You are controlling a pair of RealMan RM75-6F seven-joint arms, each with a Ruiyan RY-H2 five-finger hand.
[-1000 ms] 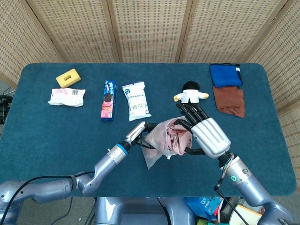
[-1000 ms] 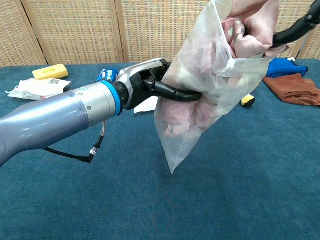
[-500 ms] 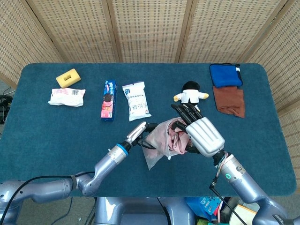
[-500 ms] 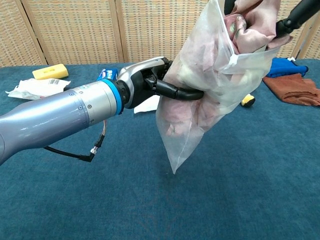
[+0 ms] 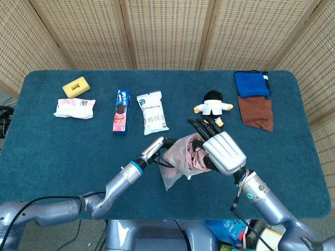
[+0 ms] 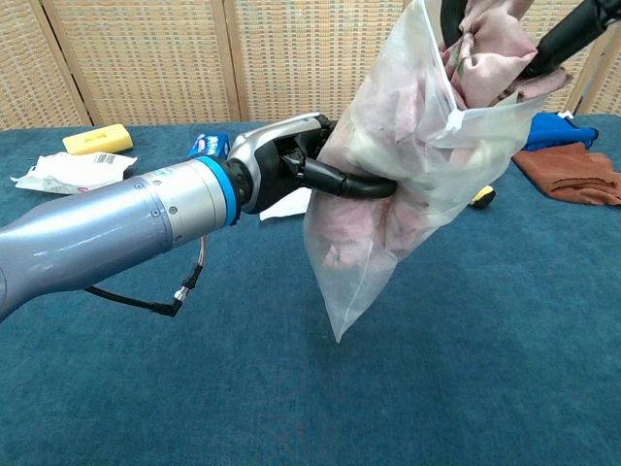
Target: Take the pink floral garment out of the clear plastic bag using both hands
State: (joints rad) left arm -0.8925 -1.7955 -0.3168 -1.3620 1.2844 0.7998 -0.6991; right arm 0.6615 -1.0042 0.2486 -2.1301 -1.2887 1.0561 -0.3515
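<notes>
My left hand pinches clear plastic bag at mid-frame, above table. My right hand grips pink floral garment at bag mouth, upper right of chest view. Risk: bag rides up with fabric if left pinch slips; bunched fabric may snag at mouth.

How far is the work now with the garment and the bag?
Done: the bag is lifted off the table, gripped by the left hand. In hand: the right hand closes on the garment at the bag's mouth. Left: most of it is inside.
</notes>
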